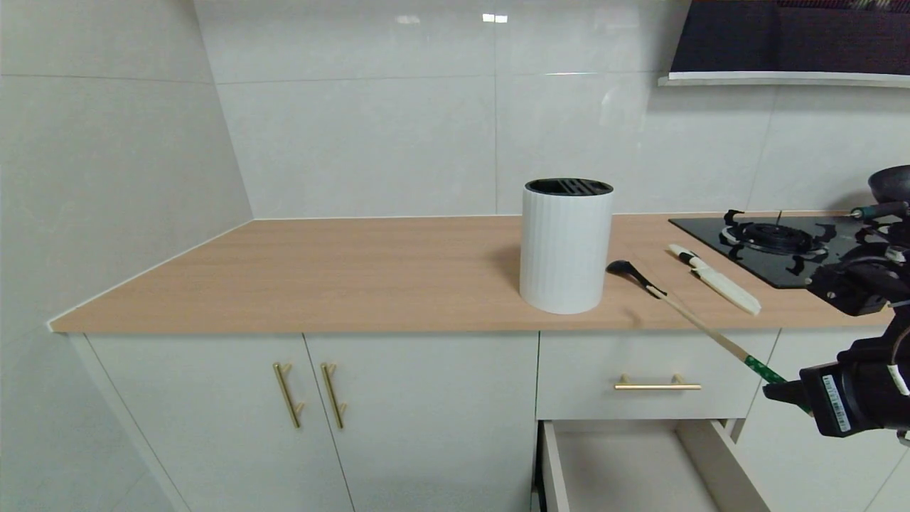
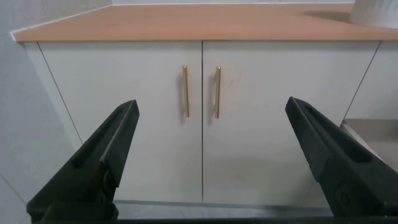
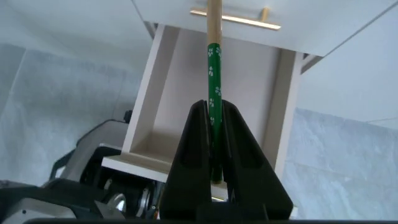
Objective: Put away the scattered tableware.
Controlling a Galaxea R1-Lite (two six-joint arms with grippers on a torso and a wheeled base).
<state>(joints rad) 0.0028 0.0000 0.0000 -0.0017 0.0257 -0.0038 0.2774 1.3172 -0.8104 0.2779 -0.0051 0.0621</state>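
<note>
Drawer open, ladle in right jaws

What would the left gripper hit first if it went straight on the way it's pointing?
Most likely the cabinet doors under the counter, near their two handles, roughly where the doors meet. Nothing shows between the open left gripper and them, though the depth is hard to judge.

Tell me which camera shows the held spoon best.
Head view: whole spoon, black head to green handle in the right hand. Right wrist view: the clamped handle up close; left wrist view faces cabinet doors.
</note>
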